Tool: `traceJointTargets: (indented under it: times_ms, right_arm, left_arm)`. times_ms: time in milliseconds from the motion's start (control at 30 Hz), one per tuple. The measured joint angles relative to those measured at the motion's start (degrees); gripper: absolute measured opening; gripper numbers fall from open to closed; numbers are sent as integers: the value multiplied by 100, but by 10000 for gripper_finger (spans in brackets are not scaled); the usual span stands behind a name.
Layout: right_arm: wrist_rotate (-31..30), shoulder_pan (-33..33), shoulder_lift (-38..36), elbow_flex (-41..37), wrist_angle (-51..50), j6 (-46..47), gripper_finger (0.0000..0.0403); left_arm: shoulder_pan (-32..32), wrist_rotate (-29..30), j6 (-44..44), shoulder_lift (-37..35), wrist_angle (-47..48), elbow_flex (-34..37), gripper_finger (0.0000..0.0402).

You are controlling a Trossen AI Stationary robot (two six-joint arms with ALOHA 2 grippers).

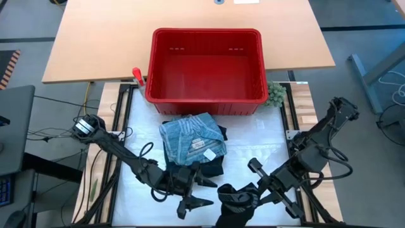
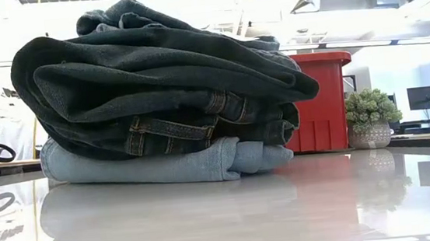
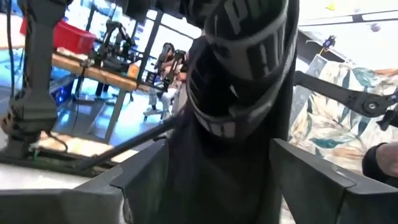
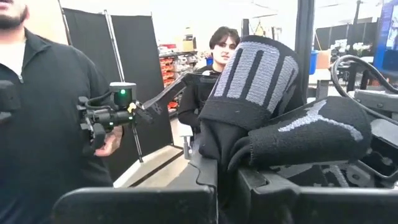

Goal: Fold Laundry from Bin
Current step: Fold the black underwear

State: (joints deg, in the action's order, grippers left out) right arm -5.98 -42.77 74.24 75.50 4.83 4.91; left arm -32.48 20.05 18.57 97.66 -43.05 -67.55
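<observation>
The red bin (image 1: 205, 66) stands empty at the table's far side. In front of it lies a pile of folded laundry (image 1: 192, 140): dark jeans (image 2: 157, 79) resting on a light blue garment (image 2: 164, 168). A black garment with grey stripes and lettering (image 1: 237, 199) is lifted near the table's front edge. My right gripper (image 1: 252, 192) is shut on it. My left gripper (image 1: 204, 192) is open just to the left of it, and the garment (image 3: 239, 81) hangs right by the spread fingers (image 3: 146, 177). My left gripper stands with its fingertips close to the black garment; I cannot tell whether either finger touches it. My right gripper pinches a bunched fold of the black garment (image 4: 224, 165) between its two fingers, roughly level from the table's right. The striped part (image 4: 258, 74) stands up beyond the fingers, clear of the table.
A small green fuzzy plant (image 1: 274, 95) sits right of the bin, a red-handled tool (image 1: 137, 76) left of it. A wooden table (image 1: 95, 44) lies behind. Beyond the table's front a person (image 4: 37, 124) holds a device; another person (image 4: 217, 62) is farther back.
</observation>
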Motion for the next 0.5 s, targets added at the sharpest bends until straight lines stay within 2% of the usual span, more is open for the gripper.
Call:
traceJointTargets:
  times_ms: [333,500]
  right_arm:
    - [-160,597,9,2,360,-80,35]
    - [-144,831,7,2,261,30,35]
  left_arm:
    - [224,-42,-808,0,-50,-289,269]
    - [401,-309,-894,0,-128,-374,269]
